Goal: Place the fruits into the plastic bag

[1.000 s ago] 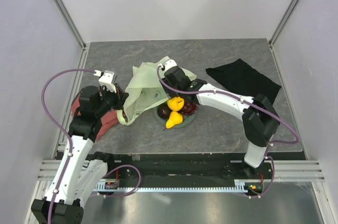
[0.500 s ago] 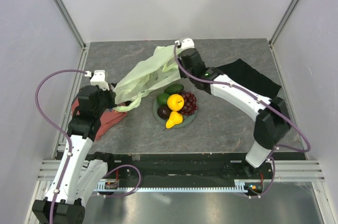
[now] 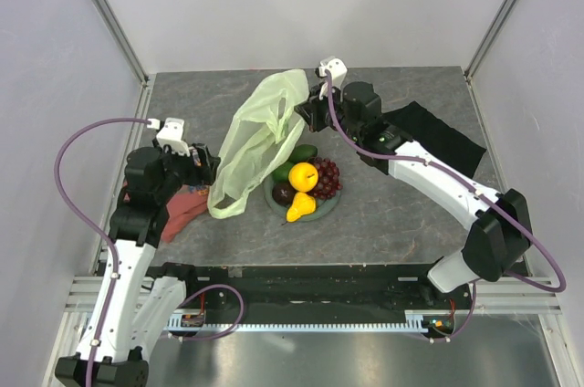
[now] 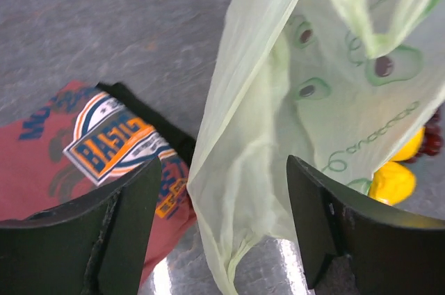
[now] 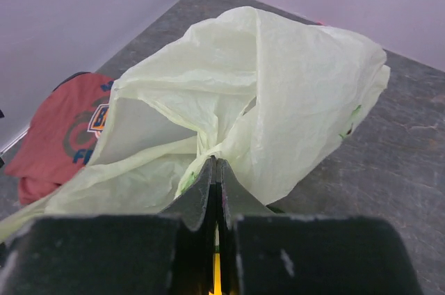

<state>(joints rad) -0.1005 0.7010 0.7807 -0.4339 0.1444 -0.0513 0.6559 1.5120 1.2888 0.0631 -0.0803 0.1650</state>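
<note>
The pale green plastic bag [image 3: 257, 136] hangs stretched from my right gripper [image 3: 307, 113] down to the table by the plate. That gripper is shut on a gathered fold of the bag [image 5: 278, 93], jaws pressed together [image 5: 217, 164]. My left gripper [image 3: 206, 168] stands open, and the bag's lower end [image 4: 243, 190] hangs loose between its fingers [image 4: 132, 218]. The fruits lie on a round plate [image 3: 329, 206]: a yellow-orange round one [image 3: 304, 176], a yellow pear [image 3: 299, 207], two dark green ones [image 3: 305, 151], a plum [image 3: 283, 193] and grapes [image 3: 328, 177].
A red printed T-shirt [image 3: 182, 209] lies bunched under my left gripper, also the T-shirt [image 4: 83, 149] in the left wrist view. A black cloth [image 3: 424, 136] lies at the back right, under the right arm. Frame posts and walls bound the table.
My left gripper has opened and let go of the bag, whose lower end now hangs by the plate. My right gripper, shut on the bag, has carried it up.
</note>
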